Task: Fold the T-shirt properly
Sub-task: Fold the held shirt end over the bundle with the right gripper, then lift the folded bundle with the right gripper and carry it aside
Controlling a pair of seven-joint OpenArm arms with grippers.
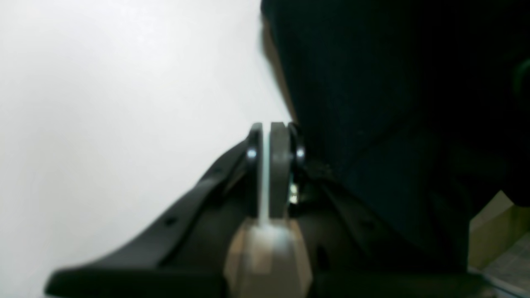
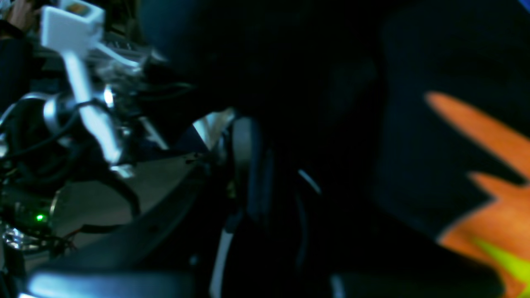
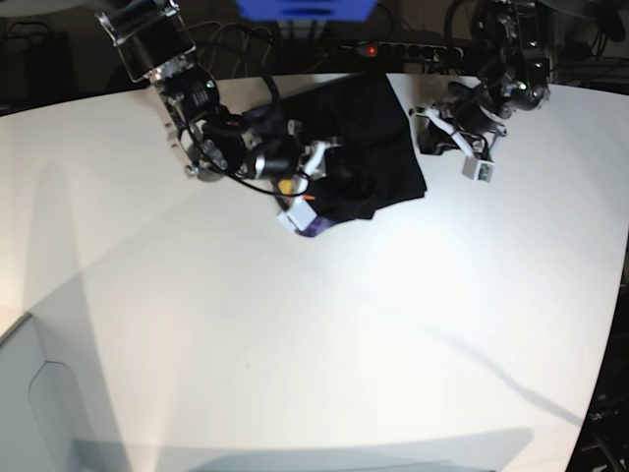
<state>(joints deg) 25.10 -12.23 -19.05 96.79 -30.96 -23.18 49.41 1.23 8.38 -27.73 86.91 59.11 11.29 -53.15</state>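
No brand, label or lettering can be read in any view; the only marking is an orange print [image 2: 488,174] with a yellow-green streak on the black cloth, seen from the right wrist camera, and a purplish patch [image 3: 313,227] at the near-left corner of the bundle in the base view.

The T-shirt [image 3: 369,157] lies bunched in a dark heap at the far middle of the white table [image 3: 295,344], its far edge close to the table's far rim.

The right gripper [image 3: 329,169] sits at the heap's left side, in against the cloth; its wrist view is too dark and blurred to tell whether the jaws grip the fabric or how wide they stand.

The left gripper [image 3: 429,129] is just right of the heap, near the far-right table edge. From its wrist camera the two fingers [image 1: 280,165] stand nearly together with only a thin slit between, nothing in it, and the shirt's edge runs just beside them.

The whole near half of the table and its left side are bare white surface.
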